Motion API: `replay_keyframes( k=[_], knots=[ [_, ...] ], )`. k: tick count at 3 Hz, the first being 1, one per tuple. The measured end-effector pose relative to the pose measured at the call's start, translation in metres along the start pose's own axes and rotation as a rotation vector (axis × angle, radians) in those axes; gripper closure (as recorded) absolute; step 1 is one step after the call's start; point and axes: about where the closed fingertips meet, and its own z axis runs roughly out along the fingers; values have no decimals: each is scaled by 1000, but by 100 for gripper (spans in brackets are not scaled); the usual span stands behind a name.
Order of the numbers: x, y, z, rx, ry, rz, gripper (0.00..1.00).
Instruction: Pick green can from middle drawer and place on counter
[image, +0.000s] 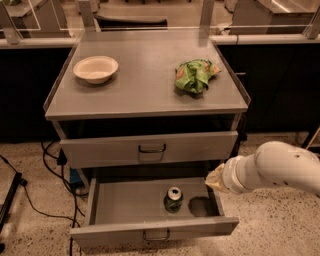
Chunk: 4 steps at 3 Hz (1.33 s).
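1. One green can (173, 198), upright in the pulled-out middle drawer (125, 204), right of its centre.
2. Claw (214, 179) by the drawer's right wall, near the can, off to its right and not touching it.
3. Grip wide or narrow: cannot tell.
4. Up on the table (145, 92): pale bowl (95, 68) left, green snack bag (194, 75) right.

Upright green can (173, 199) in middle drawer (150, 231), jaws beside
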Motion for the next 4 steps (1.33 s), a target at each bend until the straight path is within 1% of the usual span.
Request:
replay_keyframes(
  k=[1,2,3,4],
  knots=[
    [32,5,82,-38,-27,67,100],
    [34,7,87,-43,-29,68,100],
    [43,17,108,-69,-40,73,100],
    [50,28,134,-109,-53,77,81]
  ],
)
